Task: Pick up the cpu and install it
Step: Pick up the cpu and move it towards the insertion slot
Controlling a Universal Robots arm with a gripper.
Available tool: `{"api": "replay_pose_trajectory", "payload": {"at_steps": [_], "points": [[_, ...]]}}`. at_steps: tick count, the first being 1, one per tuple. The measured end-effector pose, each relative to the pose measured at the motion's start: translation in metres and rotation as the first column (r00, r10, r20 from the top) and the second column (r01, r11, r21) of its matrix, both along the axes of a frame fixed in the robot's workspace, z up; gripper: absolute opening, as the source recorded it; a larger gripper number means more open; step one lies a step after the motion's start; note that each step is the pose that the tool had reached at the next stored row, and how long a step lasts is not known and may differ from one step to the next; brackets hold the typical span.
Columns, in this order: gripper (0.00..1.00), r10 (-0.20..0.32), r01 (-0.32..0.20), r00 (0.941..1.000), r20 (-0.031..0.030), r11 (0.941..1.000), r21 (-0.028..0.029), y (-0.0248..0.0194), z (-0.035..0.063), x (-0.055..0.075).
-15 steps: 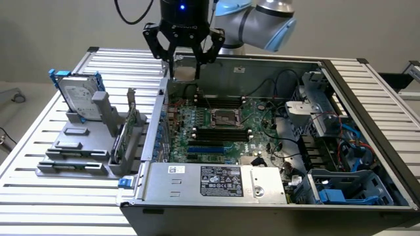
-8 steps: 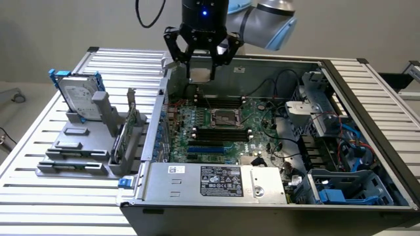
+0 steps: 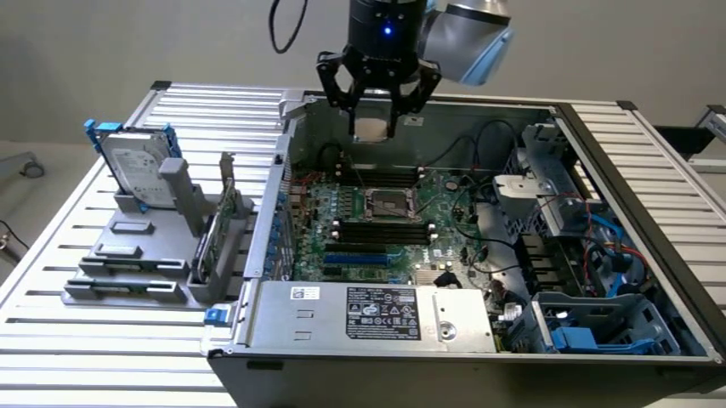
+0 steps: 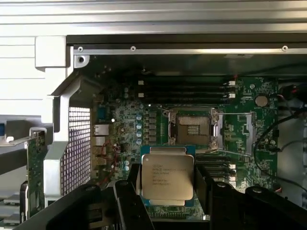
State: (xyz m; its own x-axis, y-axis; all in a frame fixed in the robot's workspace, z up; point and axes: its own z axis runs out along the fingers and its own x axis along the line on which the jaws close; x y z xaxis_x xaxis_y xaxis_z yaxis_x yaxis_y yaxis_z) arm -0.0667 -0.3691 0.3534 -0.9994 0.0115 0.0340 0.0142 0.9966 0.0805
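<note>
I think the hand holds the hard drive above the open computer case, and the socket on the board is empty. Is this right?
Only the object is wrong: the wrist view shows the hand holding the cpu, not the hard drive, which stands in the rack outside the computer case. The socket is indeed empty.

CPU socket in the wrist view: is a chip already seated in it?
No, the CPU socket stands open and empty; the gripper holds the cpu clear of it.

Open computer case on slatted table
Power supply inside; hard drive on edge in a grey rack by the table's edge, exterior view's left.
</note>
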Motion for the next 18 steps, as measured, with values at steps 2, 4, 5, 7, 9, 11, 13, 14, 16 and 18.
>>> {"api": "replay_pose_trajectory", "payload": {"at_steps": [2,4,5,7,9,11,13,14,16,18], "points": [[0.55,0.0,0.0,1.0,0.0,1.0,0.0,0.0056,-0.0037,0.008],[0.55,0.0,0.0,1.0,0.0,1.0,0.0001,0.0114,-0.0074,0.015],[0.55,0.0,0.0,1.0,0.0001,1.0,0.0001,0.0142,-0.0092,0.019],[0.55,0.0,0.0,1.0,0.0,1.0,0.0,0.02,-0.0128,0.026],[0.55,0.0,0.0,1.0,0.0,1.0,0.0,0.0256,-0.0165,0.031],[0.55,0.0,0.0,1.0,0.0,1.0,0.0001,0.0287,-0.0201,0.033],[0.55,0.0,0.0,1.0,0.0001,1.0,0.0001,0.0305,-0.0238,0.034],[0.55,0.0,0.0,1.0,0.0,1.0,0.0,0.0313,-0.0256,0.034],[0.55,0.0,0.0,1.0,0.0,1.0,0.0001,0.0331,-0.0291,0.035],[0.55,0.0,0.0,1.0,0.0,1.0,0.0,0.0349,-0.0329,0.036]]}}
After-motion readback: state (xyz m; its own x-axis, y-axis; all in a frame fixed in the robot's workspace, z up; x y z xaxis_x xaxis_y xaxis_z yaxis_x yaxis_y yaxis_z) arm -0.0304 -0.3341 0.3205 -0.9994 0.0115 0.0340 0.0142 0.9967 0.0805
